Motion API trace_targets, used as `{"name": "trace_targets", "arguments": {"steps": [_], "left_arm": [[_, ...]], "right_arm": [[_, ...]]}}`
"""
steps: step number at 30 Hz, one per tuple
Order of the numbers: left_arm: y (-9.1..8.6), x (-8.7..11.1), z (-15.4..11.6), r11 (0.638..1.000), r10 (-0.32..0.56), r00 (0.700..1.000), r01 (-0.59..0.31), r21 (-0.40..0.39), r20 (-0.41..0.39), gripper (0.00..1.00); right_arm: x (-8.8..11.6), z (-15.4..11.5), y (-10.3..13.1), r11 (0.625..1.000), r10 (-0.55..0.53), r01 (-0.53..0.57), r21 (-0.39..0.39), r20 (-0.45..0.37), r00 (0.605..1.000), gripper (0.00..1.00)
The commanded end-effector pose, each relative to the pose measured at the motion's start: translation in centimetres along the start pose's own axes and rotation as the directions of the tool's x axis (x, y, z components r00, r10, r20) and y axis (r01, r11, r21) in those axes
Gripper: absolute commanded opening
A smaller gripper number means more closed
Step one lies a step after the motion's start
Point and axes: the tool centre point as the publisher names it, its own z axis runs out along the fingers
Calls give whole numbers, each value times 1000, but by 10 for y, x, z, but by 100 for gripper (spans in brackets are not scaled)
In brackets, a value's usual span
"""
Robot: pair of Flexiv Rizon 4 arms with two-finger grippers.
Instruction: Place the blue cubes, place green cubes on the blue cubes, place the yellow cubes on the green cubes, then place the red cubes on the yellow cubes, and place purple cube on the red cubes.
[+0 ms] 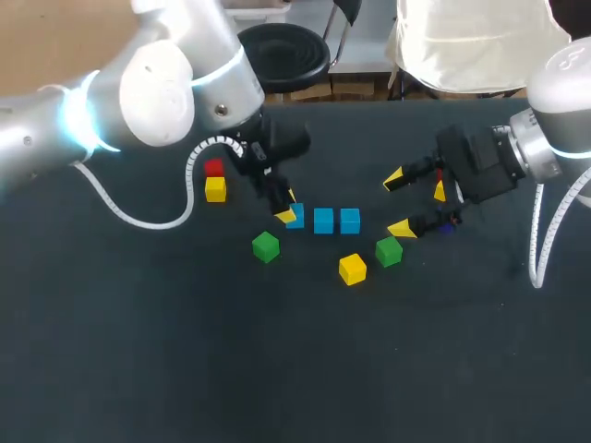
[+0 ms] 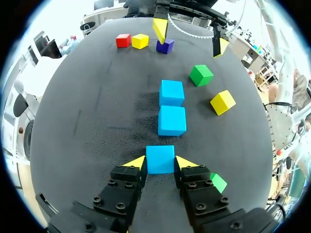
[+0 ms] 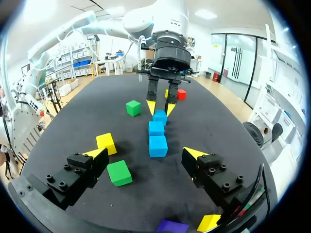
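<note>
Pinching the end blue cube (image 2: 160, 159) with the left gripper (image 2: 160, 163): both yellow tips pressed on 2 opposite sides of it, and the cube apparently down on the table (image 1: 185, 369). Ahead of these fingers, in 1 straight line toward the right arm: the middle blue cube (image 2: 171, 120), then the far blue cube (image 2: 172, 92), each just beside the next with a thin gap. Judging from this, almost done with the blue step, with only a release missing.

Spread wide and holding nothing at the right gripper (image 1: 399, 203), hovering past the far end of the row.

For the green step, a matter of nearness. Just beside the left gripper, on the front side of the row: the first green cube (image 1: 265, 246), so better for the left arm. Near the lower tip of the right gripper: the second green cube (image 1: 389, 250), so better for the right arm. Between these 2, a little further front: 1 yellow cube (image 1: 352, 269), not needed yet.

After opening, probably safer to rise straight up than to slide sideways, to avoid pushing the row out of line.
</note>
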Motion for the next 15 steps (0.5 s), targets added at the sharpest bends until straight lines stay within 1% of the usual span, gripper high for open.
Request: {"name": "trace_targets", "arguments": {"steps": [1, 9, 15], "left_arm": [[-5, -2, 2, 1000, 4, 1000, -5, -17, -28, 0], [-18, -5, -1, 1000, 6, 1000, -7, -19, -29, 0], [-20, -7, -3, 1000, 11, 1000, -12, -27, -28, 0]], "right_arm": [[0, 0, 0, 1000, -1, 1, 0, 2, 1000, 100], [0, 0, 0, 1000, -1, 1, 0, 2, 1000, 100], [0, 0, 0, 1000, -1, 1, 0, 2, 1000, 100]]}}
